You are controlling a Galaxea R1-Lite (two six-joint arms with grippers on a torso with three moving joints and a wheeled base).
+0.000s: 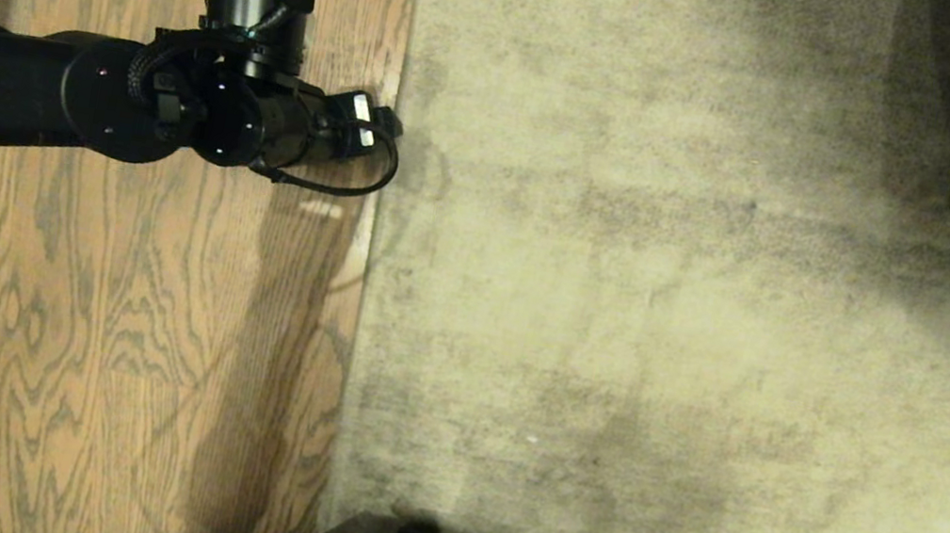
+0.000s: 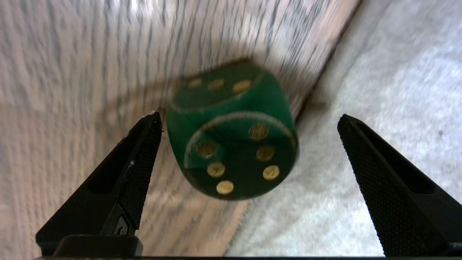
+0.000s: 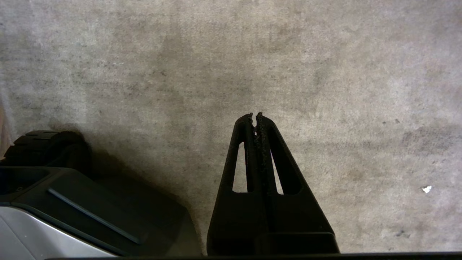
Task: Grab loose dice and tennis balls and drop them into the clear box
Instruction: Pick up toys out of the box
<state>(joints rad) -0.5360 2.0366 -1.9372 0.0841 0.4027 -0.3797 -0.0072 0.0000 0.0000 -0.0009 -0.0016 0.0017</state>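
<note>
Wide apart stand the jaws of the left gripper (image 2: 249, 119), with the green die (image 2: 231, 141) between them, close to one finger (image 2: 135, 169) and touching neither. That die sits on the wood floor (image 2: 72, 72) right at the carpet (image 2: 379, 72) edge. Over the carpet, the right gripper (image 3: 254, 115) is pressed together on nothing.

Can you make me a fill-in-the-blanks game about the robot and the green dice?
1. The die between the left pincer's fingers has ____ pips.
2. The die sits where the wood floor meets the ____.
3. The left pincer is open, and the right pincer is ____.
4. The die's face with three pips in a row is coloured ____.

Missing words: gold; carpet; shut; green
</note>
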